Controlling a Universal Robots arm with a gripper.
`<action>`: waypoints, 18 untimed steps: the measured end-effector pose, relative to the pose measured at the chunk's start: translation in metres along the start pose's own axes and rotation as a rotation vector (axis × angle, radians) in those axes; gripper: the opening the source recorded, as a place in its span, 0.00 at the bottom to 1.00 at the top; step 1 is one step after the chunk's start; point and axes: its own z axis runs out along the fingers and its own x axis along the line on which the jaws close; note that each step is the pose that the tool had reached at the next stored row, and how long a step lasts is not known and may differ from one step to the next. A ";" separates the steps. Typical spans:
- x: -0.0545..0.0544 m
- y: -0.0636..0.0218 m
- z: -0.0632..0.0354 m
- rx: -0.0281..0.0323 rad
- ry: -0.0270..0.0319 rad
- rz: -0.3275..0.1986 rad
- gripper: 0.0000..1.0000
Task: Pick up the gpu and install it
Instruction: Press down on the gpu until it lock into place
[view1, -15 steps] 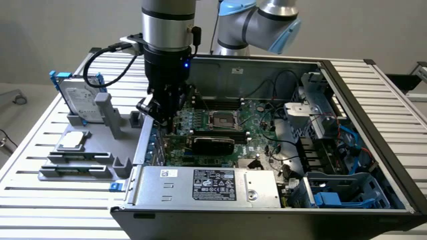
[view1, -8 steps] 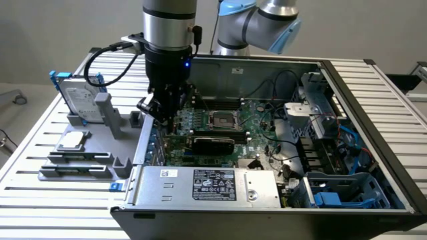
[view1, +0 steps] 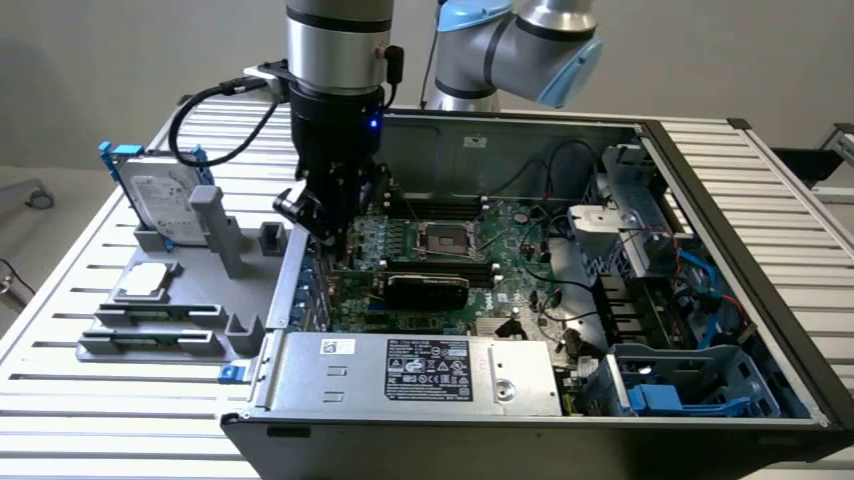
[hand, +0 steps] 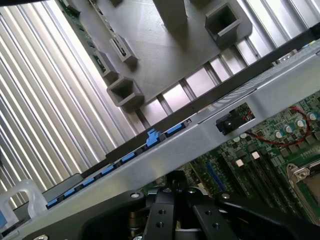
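Fingers (view1: 318, 212) are sitting fully closed above the motherboard (view1: 514, 235); nothing is being held. GPU (view1: 424, 288) is lying seated on it. Wrist view: gripper (hand: 175, 192) is hovering beside case wall (hand: 150, 165); risking collision.

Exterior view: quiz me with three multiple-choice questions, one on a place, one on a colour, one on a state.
1. Where is the hard drive? A in the grey holder; B inside the computer case; C on the floor.
2. The motherboard is: A red; B green; C white.
3. The computer case is: A closed; B open on top; C upside down.
Answers: 1 A, it stands upright in the holder; 2 B, the board shows green; 3 B, its insides are exposed.
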 end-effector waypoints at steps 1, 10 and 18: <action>0.000 0.0003 -0.0007 -0.0003 0.0003 0.002 0.11; -0.002 0.0017 -0.0022 -0.0091 0.0015 0.046 0.11; -0.003 0.0018 -0.0009 -0.0195 0.0025 0.098 0.11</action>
